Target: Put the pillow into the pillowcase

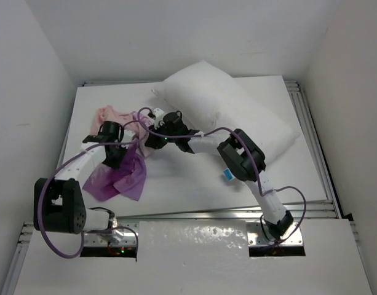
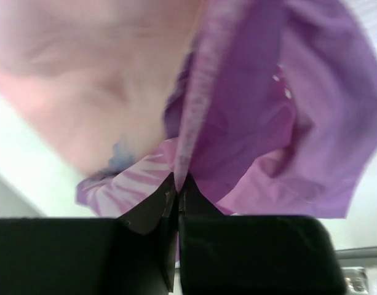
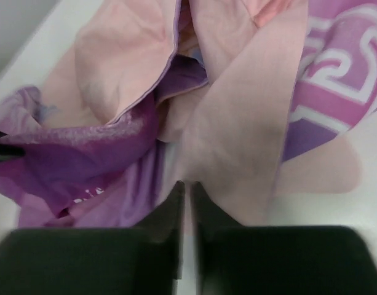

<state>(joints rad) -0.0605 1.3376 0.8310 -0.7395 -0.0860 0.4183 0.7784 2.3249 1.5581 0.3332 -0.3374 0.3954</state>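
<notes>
At the left of the white table (image 1: 194,184), reaching up from the near edge with the left arm (image 1: 71,169). Clamped with the left gripper (image 2: 178,183) on the pillowcase (image 1: 123,178): black fingers (image 2: 145,215) pressed tip to tip, a purple hem (image 2: 194,110) pinched between them and running straight up out of the pinch in the left wrist view. Pale pink inner cloth to the left of that hem, darker purple folds with small white marks to the right.

Lies crumpled on the left half of the table rather than spread flat: pink part toward the far side, purple part toward the near side, bunched under and around both wrists. Not yet around the pillow.

Meeting the same heap from the right with the right gripper (image 3: 187,187). Fingers standing almost together, only a thin slit between the tips. Pale pink flap (image 3: 237,141) hanging right down to that slit; cannot tell whether pinched or just lying against the tips. Beside the flap in the right wrist view, purple cloth to the left and large white-and-pink lettering (image 3: 336,67) at the upper right.

Further right, the pillow (image 1: 231,110): plump, white, lying slantwise across the far right part of the table, its left corner near the pink cloth, wholly outside the case. Crossed at its near edge by the right arm (image 1: 243,160), bent at the elbow and reaching left from its base at the near right.
</notes>
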